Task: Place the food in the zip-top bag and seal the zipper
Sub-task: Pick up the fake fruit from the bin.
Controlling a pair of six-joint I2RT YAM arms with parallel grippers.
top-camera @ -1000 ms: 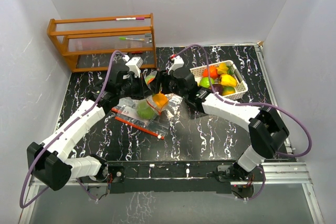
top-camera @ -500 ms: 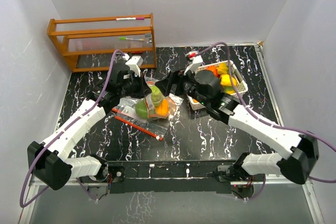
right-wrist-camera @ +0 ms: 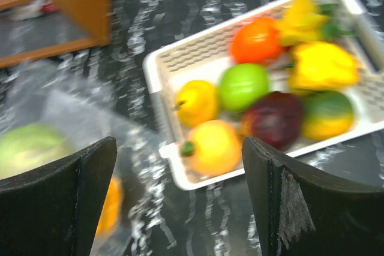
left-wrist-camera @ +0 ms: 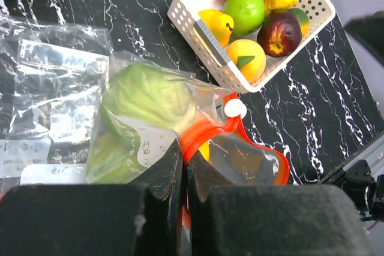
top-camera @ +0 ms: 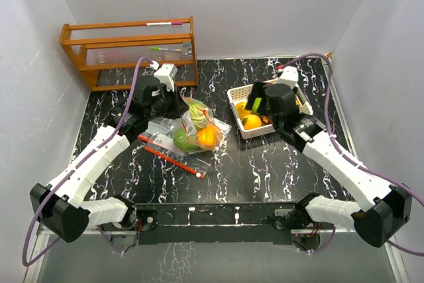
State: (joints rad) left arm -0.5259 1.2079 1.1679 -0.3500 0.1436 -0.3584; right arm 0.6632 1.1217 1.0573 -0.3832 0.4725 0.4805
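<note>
On the black marbled table (top-camera: 265, 164), left of centre, the bag (top-camera: 192, 127) sat bunched, with its mouth lifted; the left claw (left-wrist-camera: 183, 166) was pinched tight on the bag's orange zipper (left-wrist-camera: 204, 133), just beside the white slider (left-wrist-camera: 235, 108); some food (top-camera: 184, 140) sat inside the bag, a green piece and an orange one touching each other; the rest lay heaped in the white basket (top-camera: 233, 94) to the right, near the bag but apart from it, in orange, green, yellow and dark red; the right claw (right-wrist-camera: 179, 148) hung over that basket, its jaws wide and holding nothing; flat spare bags (left-wrist-camera: 42, 64) lay under and beside the filled one; a wooden rack (top-camera: 126, 48) stood at the far left corner.
</note>
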